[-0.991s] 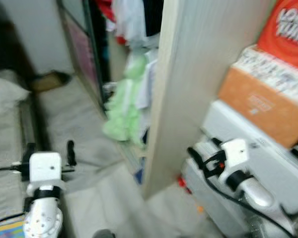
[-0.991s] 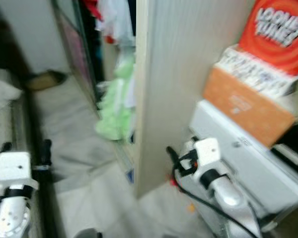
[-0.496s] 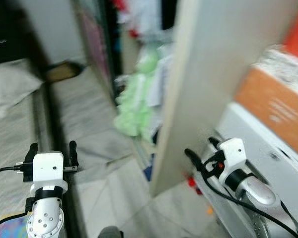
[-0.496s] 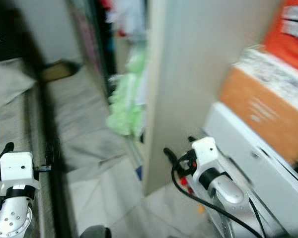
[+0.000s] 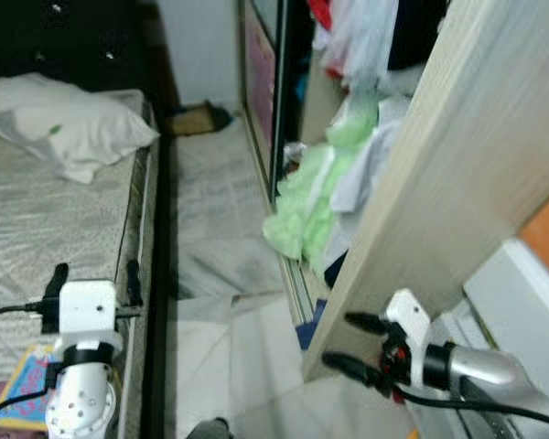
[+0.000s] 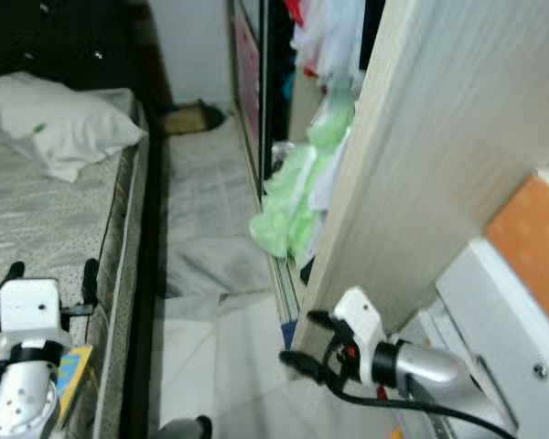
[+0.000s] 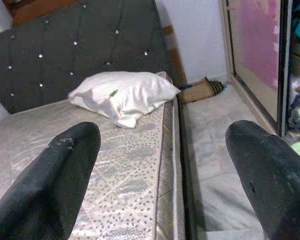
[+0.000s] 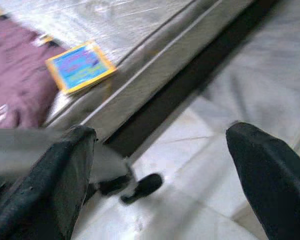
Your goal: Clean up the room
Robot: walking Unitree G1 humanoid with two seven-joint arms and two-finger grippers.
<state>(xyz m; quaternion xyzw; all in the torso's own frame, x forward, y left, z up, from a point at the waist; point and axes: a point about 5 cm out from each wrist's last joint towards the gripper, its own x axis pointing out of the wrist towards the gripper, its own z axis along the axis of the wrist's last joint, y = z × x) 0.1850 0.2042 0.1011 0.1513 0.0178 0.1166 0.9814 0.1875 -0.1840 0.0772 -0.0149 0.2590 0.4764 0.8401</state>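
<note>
Left eye view: both jaws gape empty; green clothes (image 5: 302, 215) spill well ahead of right gripper (image 5: 352, 343)

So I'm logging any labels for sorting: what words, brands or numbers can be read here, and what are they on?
No text can be read.
Yellow-edged book on the bed: blue printed cover, too blurred to read.
Orange box by the wardrobe panel: pale marks, too blurred to read.
</note>
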